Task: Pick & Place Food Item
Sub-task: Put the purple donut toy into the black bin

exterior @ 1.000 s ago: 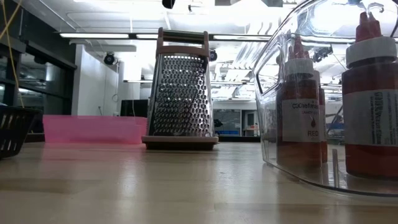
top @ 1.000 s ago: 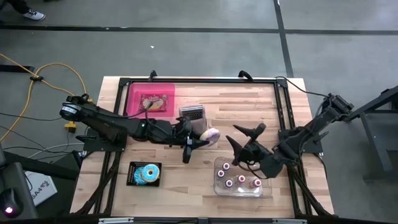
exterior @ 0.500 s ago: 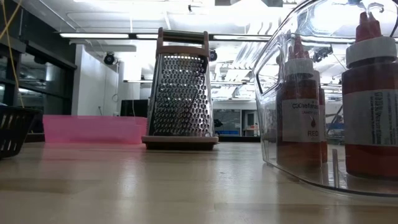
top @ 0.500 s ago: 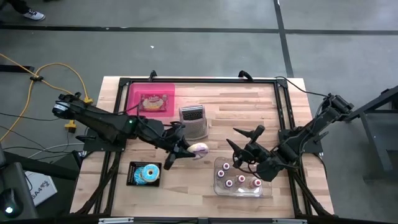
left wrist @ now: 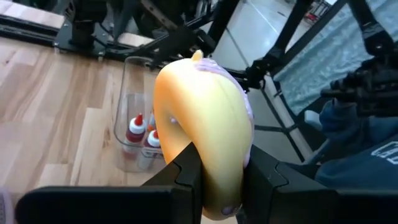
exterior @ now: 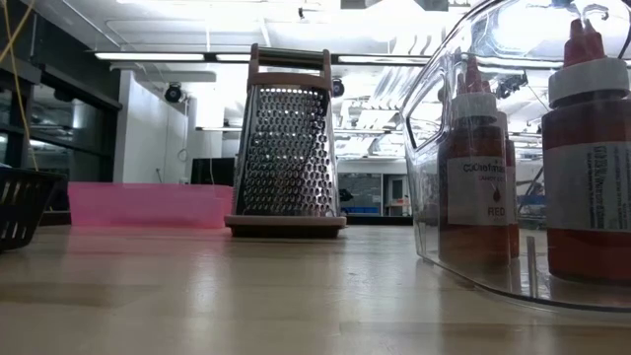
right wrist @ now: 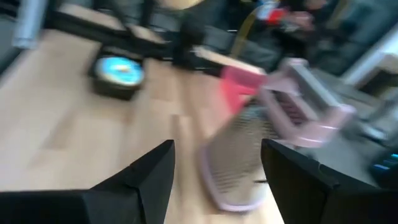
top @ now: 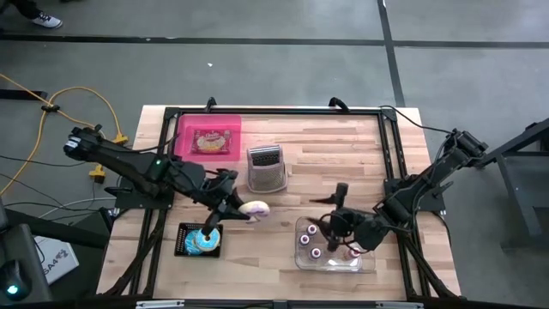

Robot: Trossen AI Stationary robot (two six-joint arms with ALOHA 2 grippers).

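Left pincer [top: 243, 209] out over the middle of the tabletop [top: 343, 150], clamped narrow on a doughnut [top: 254, 208] with pale icing, yellow underside toward the wrist camera. Doughnut [left wrist: 205, 155] wedged between the two dark fingers [left wrist: 186, 177], held clear of the wood. Just in front of the upright metal grater [top: 267, 166], and just beside the black tray [top: 183, 245] carrying a blue-iced doughnut [top: 204, 240] at the near left.

Right pincer [top: 337, 204] spread wide, gripping nothing, poised at the far edge of the clear bin [top: 302, 257] of red-capped bottles [top: 333, 247] at the near right. From its wrist camera, both fingers [right wrist: 146, 177] apart, with the grater [right wrist: 280, 106] and the blue-iced doughnut [right wrist: 119, 70] beyond, too blurred for detail.

Pink tray [top: 184, 129] at the far left corner, holding a flat printed packet [top: 211, 140]. Seen level across the wood: grater [exterior: 287, 143] standing straight, pink tray [exterior: 148, 205] behind it, bin wall [exterior: 434, 148] and bottles [exterior: 476, 168] close at the right, edge of a black basket [exterior: 20, 207] at the left.
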